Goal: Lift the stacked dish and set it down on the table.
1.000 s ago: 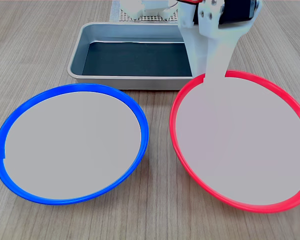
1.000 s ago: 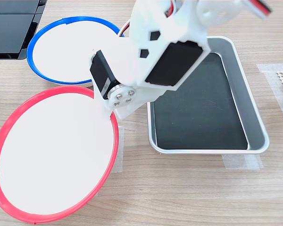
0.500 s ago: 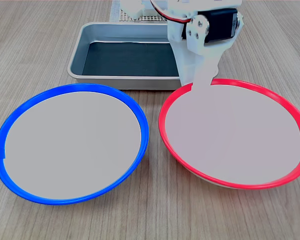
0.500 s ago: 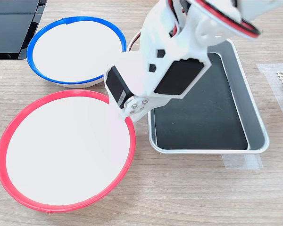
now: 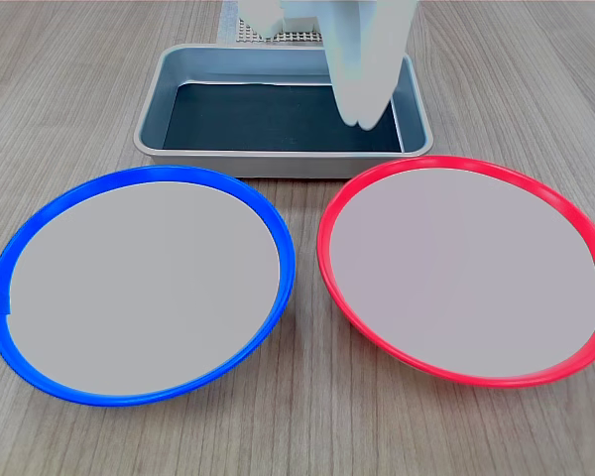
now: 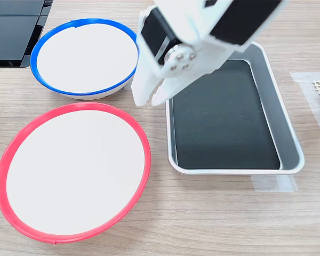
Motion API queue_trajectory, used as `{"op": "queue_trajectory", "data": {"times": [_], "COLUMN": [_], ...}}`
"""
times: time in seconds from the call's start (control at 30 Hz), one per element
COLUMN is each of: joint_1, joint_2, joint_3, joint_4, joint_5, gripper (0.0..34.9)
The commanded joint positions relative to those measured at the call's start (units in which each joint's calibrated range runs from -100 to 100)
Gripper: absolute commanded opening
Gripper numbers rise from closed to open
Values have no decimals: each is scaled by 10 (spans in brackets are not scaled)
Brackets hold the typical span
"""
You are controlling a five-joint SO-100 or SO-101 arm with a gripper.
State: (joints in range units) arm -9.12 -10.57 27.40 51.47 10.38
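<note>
Since the earlier frame, claw [image 6: 152,98] lifted off, released and empty; red-rimmed dish [image 6: 74,172] flat on surface [image 6: 213,213]; likely stiff, light, slippery; grip its rim.

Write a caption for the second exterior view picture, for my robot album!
Gripper lifted clear of the red-rimmed dish, now flat on the table beside the blue-rimmed plate and grey tray.

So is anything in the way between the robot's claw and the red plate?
No, nothing visible is. The gripper hangs in the air with only bare table between it and the red plate. The blue plate and the tray sit off to the sides.
</note>
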Motion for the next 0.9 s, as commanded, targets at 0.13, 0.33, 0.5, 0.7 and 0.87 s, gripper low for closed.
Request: {"op": "queue_trajectory", "data": {"times": [0.13, 0.33, 0.5, 0.7, 0.87], "joint_1": [59, 102, 122, 134, 150], "joint_2": [-377, -655, -792, -876, -884], "joint_3": [304, 564, 676, 726, 726], "joint_4": [-156, -211, -169, -97, -50], "joint_5": [-51, -80, -95, -98, -95], "gripper": [1, 0, 0, 0, 0]}}
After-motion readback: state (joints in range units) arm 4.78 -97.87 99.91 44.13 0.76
